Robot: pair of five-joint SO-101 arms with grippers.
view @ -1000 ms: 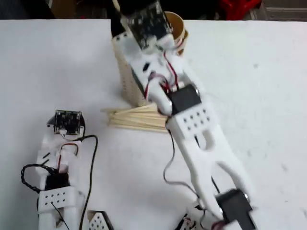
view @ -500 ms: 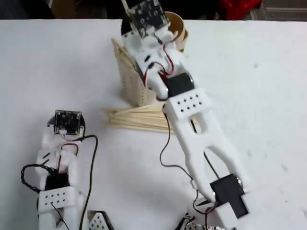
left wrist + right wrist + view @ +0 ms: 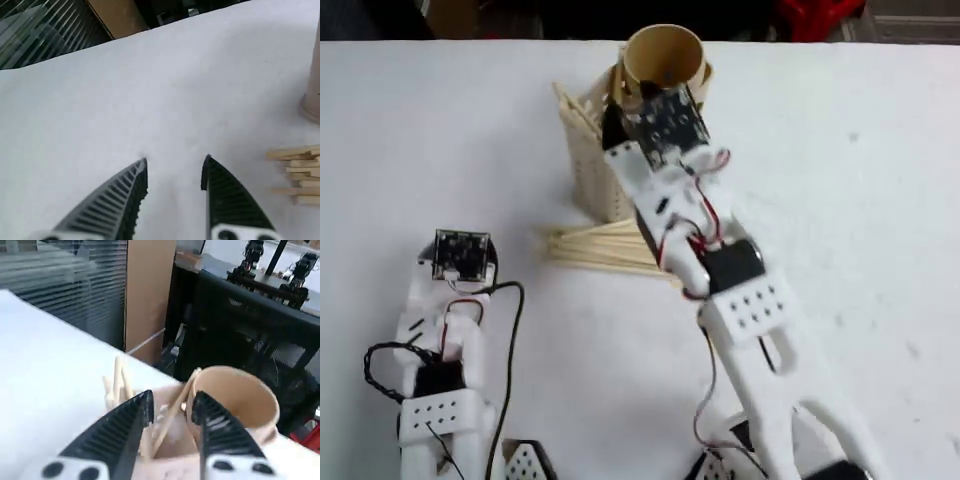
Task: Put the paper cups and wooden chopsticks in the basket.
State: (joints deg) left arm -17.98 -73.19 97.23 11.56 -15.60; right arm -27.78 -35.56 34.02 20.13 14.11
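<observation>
A tan paper cup (image 3: 665, 62) stands upright at the far side of the cream woven basket (image 3: 588, 175), and its rim (image 3: 235, 396) lies just beyond my right gripper (image 3: 172, 397). That gripper (image 3: 620, 105) hovers over the basket, open, with nothing between its fingers. Several wooden chopsticks (image 3: 119, 380) stand inside the basket. A bundle of wooden chopsticks (image 3: 605, 250) lies flat on the table in front of the basket. My left gripper (image 3: 175, 162) hangs open above bare table, with the ends of the chopstick bundle (image 3: 297, 175) to one side of it.
The white table (image 3: 840, 180) spreads wide on both sides of the basket. My left arm (image 3: 445, 340) rests at the near left with a black cable looping beside it. Beyond the table's far edge are dark furniture and a cardboard box (image 3: 147, 295).
My right arm has drawn back from over the basket toward the near side, uncovering the paper cup. The left arm has kept still.
</observation>
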